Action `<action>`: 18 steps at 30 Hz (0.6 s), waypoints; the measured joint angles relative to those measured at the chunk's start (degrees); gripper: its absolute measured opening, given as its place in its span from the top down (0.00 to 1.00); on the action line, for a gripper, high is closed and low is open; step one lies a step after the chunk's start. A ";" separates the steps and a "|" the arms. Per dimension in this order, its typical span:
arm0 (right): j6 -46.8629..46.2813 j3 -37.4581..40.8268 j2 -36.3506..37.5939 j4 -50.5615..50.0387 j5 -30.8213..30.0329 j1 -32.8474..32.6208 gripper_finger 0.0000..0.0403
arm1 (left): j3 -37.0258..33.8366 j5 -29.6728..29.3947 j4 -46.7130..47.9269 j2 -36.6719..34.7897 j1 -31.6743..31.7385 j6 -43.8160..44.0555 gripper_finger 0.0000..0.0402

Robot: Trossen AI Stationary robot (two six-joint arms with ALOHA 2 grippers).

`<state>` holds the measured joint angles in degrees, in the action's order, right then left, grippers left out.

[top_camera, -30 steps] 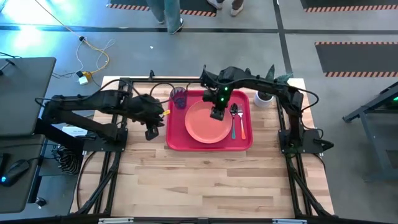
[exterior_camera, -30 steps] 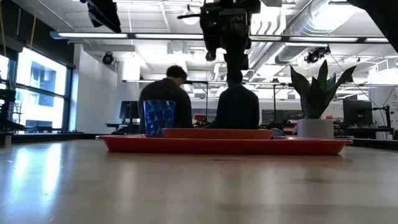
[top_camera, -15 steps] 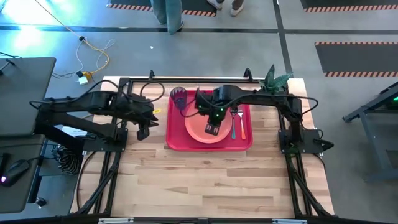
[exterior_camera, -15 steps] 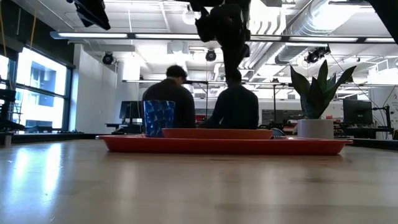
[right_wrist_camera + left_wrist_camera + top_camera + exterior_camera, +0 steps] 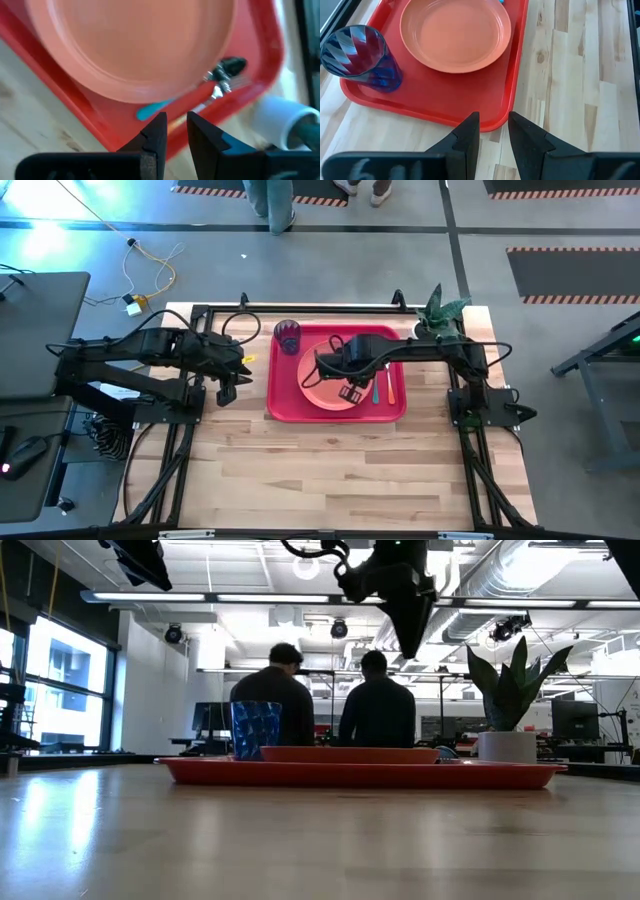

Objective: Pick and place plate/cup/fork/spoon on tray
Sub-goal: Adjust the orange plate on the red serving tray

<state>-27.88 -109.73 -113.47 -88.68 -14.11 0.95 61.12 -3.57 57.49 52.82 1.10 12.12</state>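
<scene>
Beyond my table (image 5: pixel 300 840), open office lay: tall windows (image 5: pixel 55 690) at one side, bright ceiling strips (image 5: pixel 240 598), exposed ducts (image 5: pixel 500 570) overhead. Two people (image 5: pixel 270 705) sat with backs to me at monitors. Below me, grey floor (image 5: pixel 560 310) carried striped hazard tape (image 5: pixel 570 250); yellow cable (image 5: pixel 150 270) trailed near the corner.

Low view: you see the red tray (image 5: pixel 360 774) lying flat on the wooden table (image 5: pixel 300 850), spanning most of the middle. The blue cup (image 5: pixel 256 729) stands upright at its 9 o'clock end. The plate (image 5: pixel 350 753) shows as a low orange rim just right of the cup. A potted plant (image 5: pixel 512 700) stands at 3 o'clock. The right gripper (image 5: pixel 408 600) hangs at 12 o'clock, well above the plate. Two seated people (image 5: pixel 320 705) are behind.
</scene>
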 joint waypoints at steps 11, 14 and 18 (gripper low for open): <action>-3.52 19.22 9.57 3.85 -1.80 -1.40 0.83 | 0.00 0.00 0.00 0.02 -0.02 -0.33 0.77; -5.63 27.06 15.47 10.04 -0.01 -1.32 0.83 | 0.00 0.00 -0.66 0.02 -0.02 -0.29 0.77; -8.90 36.32 23.17 19.01 0.96 -0.99 0.83 | 0.00 0.00 -1.16 0.02 0.00 -0.26 0.77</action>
<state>-36.78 -73.41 -90.30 -69.67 -13.15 -0.04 61.12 -3.57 56.34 52.84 1.10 11.86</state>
